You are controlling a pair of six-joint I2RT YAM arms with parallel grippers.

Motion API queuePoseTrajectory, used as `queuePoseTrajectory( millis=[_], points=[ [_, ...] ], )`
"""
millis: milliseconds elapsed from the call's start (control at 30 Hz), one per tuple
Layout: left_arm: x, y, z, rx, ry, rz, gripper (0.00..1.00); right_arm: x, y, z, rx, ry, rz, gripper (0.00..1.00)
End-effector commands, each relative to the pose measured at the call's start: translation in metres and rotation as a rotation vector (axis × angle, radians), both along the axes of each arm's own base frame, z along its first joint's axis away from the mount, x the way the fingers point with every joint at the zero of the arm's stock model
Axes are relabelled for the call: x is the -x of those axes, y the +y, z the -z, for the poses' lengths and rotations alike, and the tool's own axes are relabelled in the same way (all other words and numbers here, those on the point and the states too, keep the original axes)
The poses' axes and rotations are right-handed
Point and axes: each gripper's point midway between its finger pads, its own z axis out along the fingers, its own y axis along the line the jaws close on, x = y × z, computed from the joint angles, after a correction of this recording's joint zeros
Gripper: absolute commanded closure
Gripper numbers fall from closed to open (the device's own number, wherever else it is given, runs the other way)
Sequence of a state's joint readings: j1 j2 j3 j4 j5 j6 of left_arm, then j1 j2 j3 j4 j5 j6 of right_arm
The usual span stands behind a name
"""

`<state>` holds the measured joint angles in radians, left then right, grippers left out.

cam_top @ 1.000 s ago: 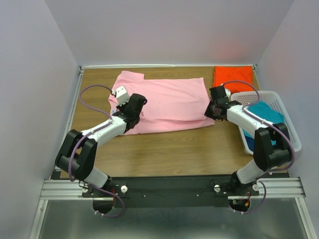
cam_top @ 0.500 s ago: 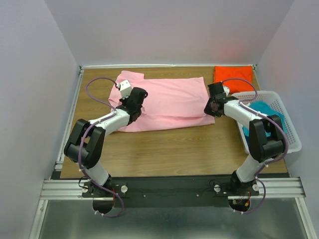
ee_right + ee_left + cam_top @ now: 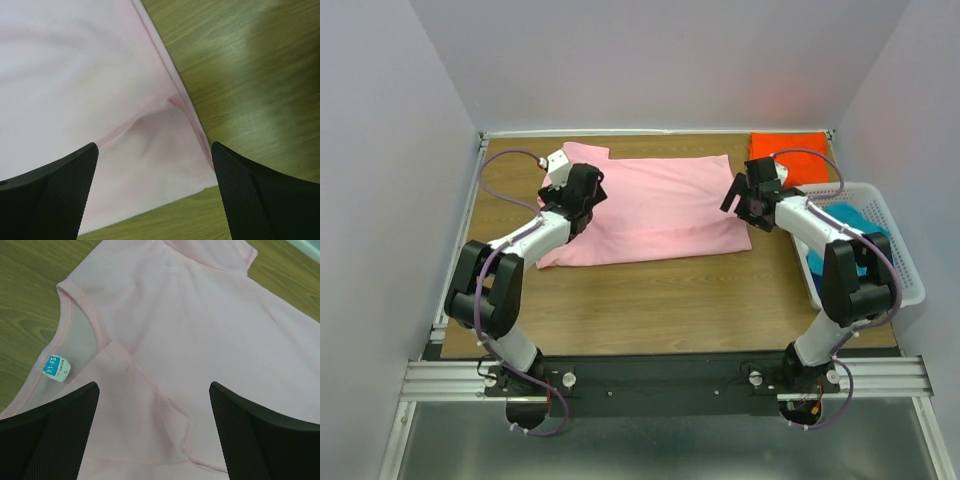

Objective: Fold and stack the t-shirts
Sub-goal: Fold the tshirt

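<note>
Pale lilac walls close in a brown wood-grain table on three sides. Across its far half lies the light pink cotton short-sleeved t-shirt, folded lengthwise into a long band. Its collar is at the left, its hem at the right, and one sleeve pokes out at the far left corner.

A white plastic lattice basket stands at the table's right edge, and the crumpled teal t-shirt lies inside it. The bright orange t-shirt is folded flat in the far right corner, just behind the basket and just beside the pink shirt's hem end.

The white-and-black left arm reaches to the collar end and the right arm to the hem end. The left gripper hangs over the neckline with its jaws spread wide, and nothing is between them. A folded layer of pink cloth lies under it. The right gripper is just as wide open and holds nothing. It hangs over the hem corner, where a lower layer shows at the edge against bare wood.

A small turquoise neck label sits inside the collar, marked S.
</note>
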<state>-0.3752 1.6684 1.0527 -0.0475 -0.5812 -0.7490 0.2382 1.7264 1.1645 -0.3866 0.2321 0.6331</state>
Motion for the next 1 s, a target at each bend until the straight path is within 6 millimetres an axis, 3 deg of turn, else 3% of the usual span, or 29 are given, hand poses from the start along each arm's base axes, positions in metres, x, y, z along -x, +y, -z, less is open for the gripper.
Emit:
queuePoseTrajectory(
  millis=[0,100,133,233,367,433,567,733,833,967],
  points=[
    [0.006,-0.011,-0.027,0.072,-0.054,0.053,0.02,0.01,0.009,-0.024,-0.049,-0.052,-0.074,0.0],
    [0.02,-0.018,-0.02,0.114,-0.036,0.1,0.02,0.024,0.029,-0.029,-0.128,-0.081,-0.213,0.0],
    [0.027,-0.02,-0.013,0.129,-0.018,0.12,0.02,0.032,0.048,-0.032,-0.208,-0.083,-0.292,0.0],
    [0.035,-0.026,0.004,0.159,0.017,0.149,0.02,0.044,0.071,-0.024,-0.305,-0.062,-0.397,0.0],
    [0.041,-0.026,0.022,0.16,0.058,0.154,0.02,0.043,0.086,-0.001,-0.295,-0.012,-0.426,0.0],
    [0.041,-0.026,0.031,0.155,0.076,0.141,0.02,0.031,0.093,-0.003,-0.298,-0.037,-0.429,0.0],
    [0.034,-0.02,0.042,0.159,0.085,0.108,0.02,0.007,0.096,0.003,-0.275,-0.065,-0.395,0.0],
    [0.023,-0.009,0.057,0.161,0.12,0.094,0.02,-0.011,0.08,0.03,-0.171,-0.036,-0.327,0.0],
    [0.023,-0.011,0.063,0.174,0.15,0.097,0.02,-0.008,0.081,0.038,-0.177,-0.015,-0.336,0.0],
    [0.045,-0.005,0.079,0.194,0.232,0.05,0.02,0.011,0.08,0.047,-0.19,0.023,-0.352,0.0]
  ],
)
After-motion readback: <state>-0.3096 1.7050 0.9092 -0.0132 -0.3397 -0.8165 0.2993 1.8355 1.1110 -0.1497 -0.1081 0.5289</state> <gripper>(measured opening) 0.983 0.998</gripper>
